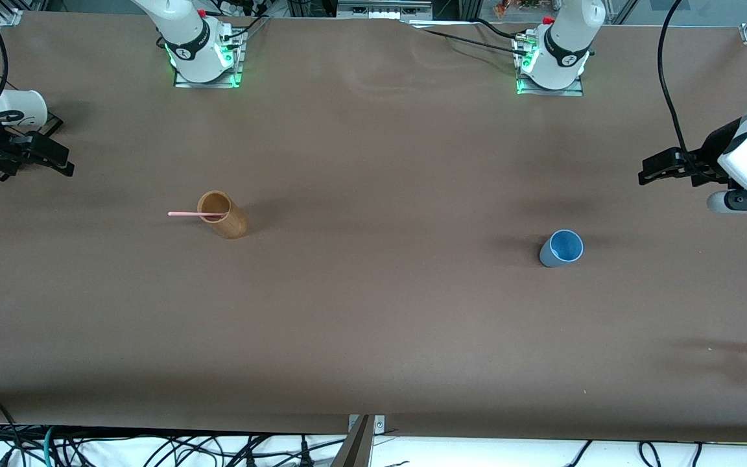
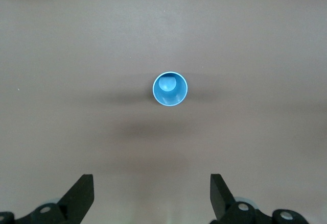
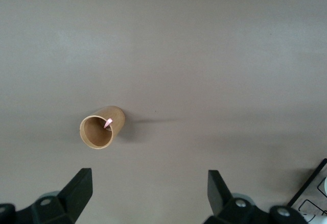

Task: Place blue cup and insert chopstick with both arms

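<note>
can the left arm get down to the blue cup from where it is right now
Probably yes. The left gripper is up in the air with its fingers open, and its wrist view looks straight down on the blue cup, which stands upright and alone on bare table. Nothing stands around it.

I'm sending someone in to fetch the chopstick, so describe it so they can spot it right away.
On the brown table, look toward the right arm's end for the tan wooden cylinder standing upright. The chopstick leans inside it, sticking out over the rim. It is a thin, straight, pale pink stick, the only pink thing there; the blue cup stands alone toward the left arm's end.
</note>
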Controlling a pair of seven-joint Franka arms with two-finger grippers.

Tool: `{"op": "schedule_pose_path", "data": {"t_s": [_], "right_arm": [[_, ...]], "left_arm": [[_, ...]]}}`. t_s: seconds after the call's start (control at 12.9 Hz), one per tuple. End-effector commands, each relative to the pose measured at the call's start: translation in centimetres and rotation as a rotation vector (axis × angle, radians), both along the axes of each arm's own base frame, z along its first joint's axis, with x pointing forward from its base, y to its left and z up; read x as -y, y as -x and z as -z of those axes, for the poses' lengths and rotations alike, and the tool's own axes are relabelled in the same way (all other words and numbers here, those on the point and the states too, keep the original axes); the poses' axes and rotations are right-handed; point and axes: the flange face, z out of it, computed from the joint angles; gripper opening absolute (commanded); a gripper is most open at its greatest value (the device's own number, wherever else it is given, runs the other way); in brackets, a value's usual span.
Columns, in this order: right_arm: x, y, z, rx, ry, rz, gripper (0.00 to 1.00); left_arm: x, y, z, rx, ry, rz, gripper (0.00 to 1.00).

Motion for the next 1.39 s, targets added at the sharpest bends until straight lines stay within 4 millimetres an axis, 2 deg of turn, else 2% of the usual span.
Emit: {"op": "schedule_pose_path", "data": {"t_s": [0.0,0.85,1.24,1.32], "right_arm": [[-0.2,-0.3,-0.7,0.005,0.003,-0.003,1.0],[-0.7,-0.5,-0.2,-0.003,0.003,-0.009,1.0],[-1.7,-0.5,-0.1,-0.006,0.007,-0.018,1.0],[-2.5,-0.5,0.0,-0.007,0.01,-0.031,1.0]], "left_arm": [[-0.1,0.1,-0.2,0.003,-0.013,0.024,1.0],[0.0,0.1,-0.2,0.003,-0.012,0.021,1.0],[-0.2,0.1,-0.2,0.003,-0.012,0.019,1.0],[-0.2,0.1,-0.2,0.003,-0.011,0.021,1.0]]}}
